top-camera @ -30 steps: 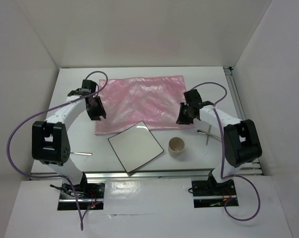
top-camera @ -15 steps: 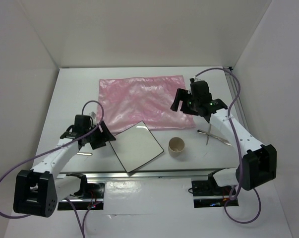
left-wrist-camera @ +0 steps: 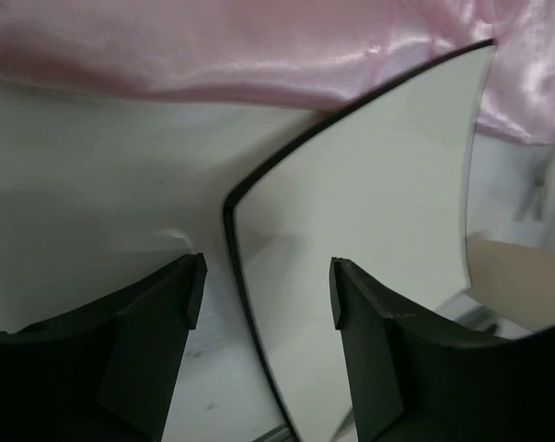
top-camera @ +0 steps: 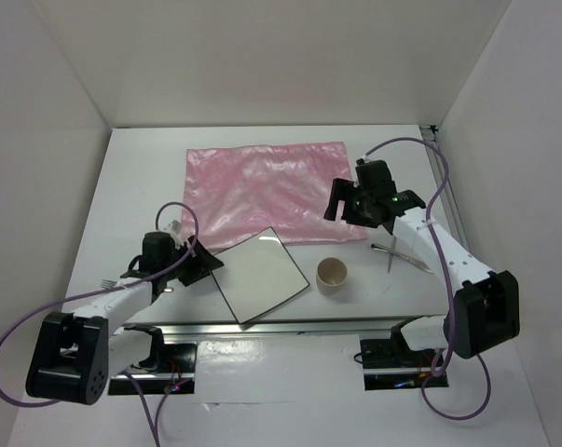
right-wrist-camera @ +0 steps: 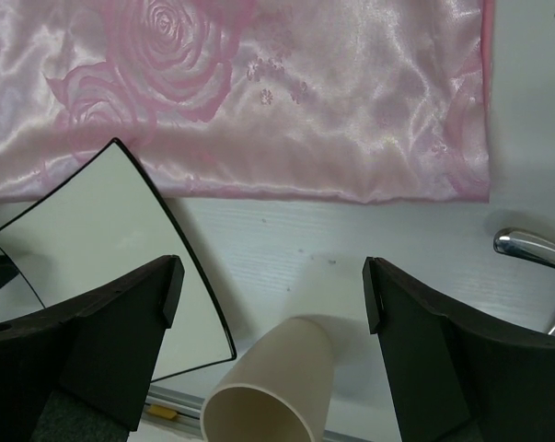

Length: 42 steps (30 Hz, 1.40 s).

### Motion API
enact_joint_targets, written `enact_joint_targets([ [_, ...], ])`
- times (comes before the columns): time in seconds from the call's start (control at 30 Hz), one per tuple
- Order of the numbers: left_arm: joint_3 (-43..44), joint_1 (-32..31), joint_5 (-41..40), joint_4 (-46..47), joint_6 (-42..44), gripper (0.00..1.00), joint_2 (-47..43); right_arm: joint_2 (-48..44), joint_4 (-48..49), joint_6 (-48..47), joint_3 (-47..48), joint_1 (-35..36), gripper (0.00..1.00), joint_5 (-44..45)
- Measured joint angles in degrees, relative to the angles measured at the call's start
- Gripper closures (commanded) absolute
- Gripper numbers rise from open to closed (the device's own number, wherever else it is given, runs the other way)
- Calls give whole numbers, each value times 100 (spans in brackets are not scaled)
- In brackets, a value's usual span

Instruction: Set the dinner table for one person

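Note:
The dinner table (top-camera: 136,177) is a white top with metal rails. A shiny pink cloth (top-camera: 267,186) lies spread at its back. A square white plate (top-camera: 259,274) with a dark rim sits in front of it, one corner over the cloth's edge. My left gripper (top-camera: 199,264) is low at the plate's left corner, open, with the plate's rim (left-wrist-camera: 249,304) between its jaws (left-wrist-camera: 266,281). My right gripper (top-camera: 344,207) hovers open over the cloth's near right corner. The paper cup (right-wrist-camera: 277,387) stands below its empty jaws (right-wrist-camera: 272,285).
The cup (top-camera: 332,275) stands right of the plate. Metal cutlery (top-camera: 402,253) lies to the right of the cup, and its handle (right-wrist-camera: 535,247) shows in the right wrist view. A fork (top-camera: 108,282) lies at the near left, partly under my left arm. White walls enclose the table.
Both grippers opened and left the cloth, which now lies flat. My left arm swung down to the plate's left corner. My right arm stretched out and its gripper stayed near the cloth's corner.

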Motion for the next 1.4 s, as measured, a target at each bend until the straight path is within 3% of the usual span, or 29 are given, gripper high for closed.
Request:
enact_joint_targets([
  [0.5,-608,-13,529,2612,-275,36,1078,-273,-85,-17,-66,0,7,122],
  [0.53,-608,-11,555,2774,-291,47,1196,-273,-85,-17,-66,0,7,122],
  [0.63,-608,7,551,3045,-291,67,1547,-273,-90,-17,-66,0,7,122],
  [0.67,-608,7,557,3097,-313,85,1613,-273,-90,-17,-66,0,7,122],
  [0.7,-608,7,586,3119,-369,94,1655,-273,-90,-17,-66,0,7,122],
  [0.73,-610,20,697,3141,-457,100,1665,-273,-90,-17,-66,0,7,122],
  [0.77,-608,20,811,3158,-529,100,1641,-273,-90,-17,-66,0,7,118],
  [0.97,-267,-26,1008,2468,-531,100,1075,-269,-90,-17,-66,0,7,103],
  [1.2,538,-35,778,520,55,100,-37,-221,-105,-17,-66,0,7,105],
  [1.4,1545,-15,479,-713,374,100,-203,-131,-109,-17,-63,0,7,101],
])
